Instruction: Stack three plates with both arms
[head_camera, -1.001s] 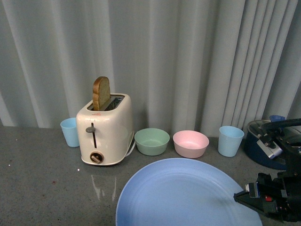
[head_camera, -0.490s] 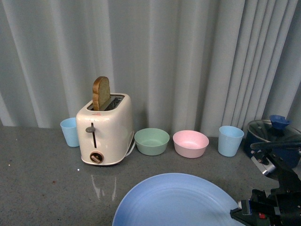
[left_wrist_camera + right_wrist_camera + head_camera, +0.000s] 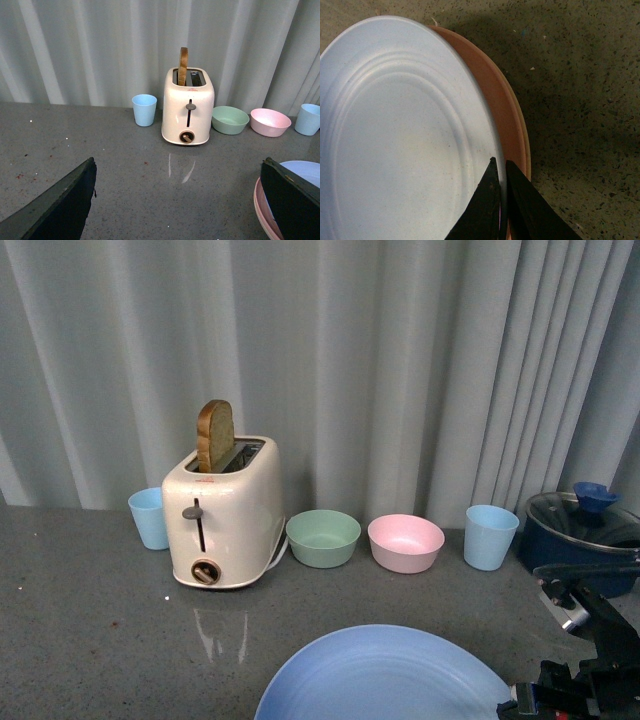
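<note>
A light blue plate [image 3: 385, 680] fills the near middle of the front view, and my right gripper [image 3: 515, 705] is shut on its right rim. In the right wrist view the two black fingertips [image 3: 500, 165] pinch the rim of this light blue plate [image 3: 400, 135], which lies over a pink plate [image 3: 506, 110] on the grey counter. My left gripper [image 3: 177, 200] is open above bare counter with nothing between its fingers [image 3: 65, 205]. Past its far finger, the left wrist view shows the pink plate's rim [image 3: 262, 207] and a bit of the blue plate [image 3: 305, 172].
Along the curtain stand a light blue cup [image 3: 148, 519], a cream toaster [image 3: 222, 515] with a bread slice in it, a green bowl [image 3: 323, 539], a pink bowl [image 3: 405, 544], a second blue cup [image 3: 490, 537] and a dark blue lidded pot [image 3: 585, 530].
My right gripper and the light blue plate have sunk toward the near edge of the front view. The pot behind the arm now shows for the most part.
</note>
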Tool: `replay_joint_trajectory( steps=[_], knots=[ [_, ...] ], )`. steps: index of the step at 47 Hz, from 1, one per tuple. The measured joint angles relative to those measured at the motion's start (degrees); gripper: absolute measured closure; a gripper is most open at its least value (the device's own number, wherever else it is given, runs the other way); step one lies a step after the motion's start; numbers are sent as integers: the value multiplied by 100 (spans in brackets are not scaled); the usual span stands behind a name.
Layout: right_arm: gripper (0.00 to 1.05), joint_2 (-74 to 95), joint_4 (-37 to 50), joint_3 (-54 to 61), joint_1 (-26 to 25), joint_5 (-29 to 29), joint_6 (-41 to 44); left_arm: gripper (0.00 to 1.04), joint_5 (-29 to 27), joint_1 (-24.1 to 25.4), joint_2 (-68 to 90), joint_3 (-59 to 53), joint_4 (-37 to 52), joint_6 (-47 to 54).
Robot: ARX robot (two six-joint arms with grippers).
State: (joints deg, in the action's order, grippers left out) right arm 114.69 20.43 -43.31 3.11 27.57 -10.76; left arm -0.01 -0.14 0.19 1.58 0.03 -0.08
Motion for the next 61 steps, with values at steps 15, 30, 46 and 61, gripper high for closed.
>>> replay_joint_trajectory(
  steps=[15, 30, 46, 61],
  knots=[
    [77, 48, -50, -4, -39, -2, 0, 7, 0, 0, 0, 0, 0, 0],
    [30, -212, -262, 4, -232, 24, 57, 7, 2, 0, 0, 0, 0, 0],
    [7, -1655, -645, 614, -986, 138, 291, 7, 0, 0, 2, 0, 0, 0],
    [7, -3952, -1161, 879, -1473, -702, 566, 7, 2, 0, 0, 0, 0, 0]
  ],
)
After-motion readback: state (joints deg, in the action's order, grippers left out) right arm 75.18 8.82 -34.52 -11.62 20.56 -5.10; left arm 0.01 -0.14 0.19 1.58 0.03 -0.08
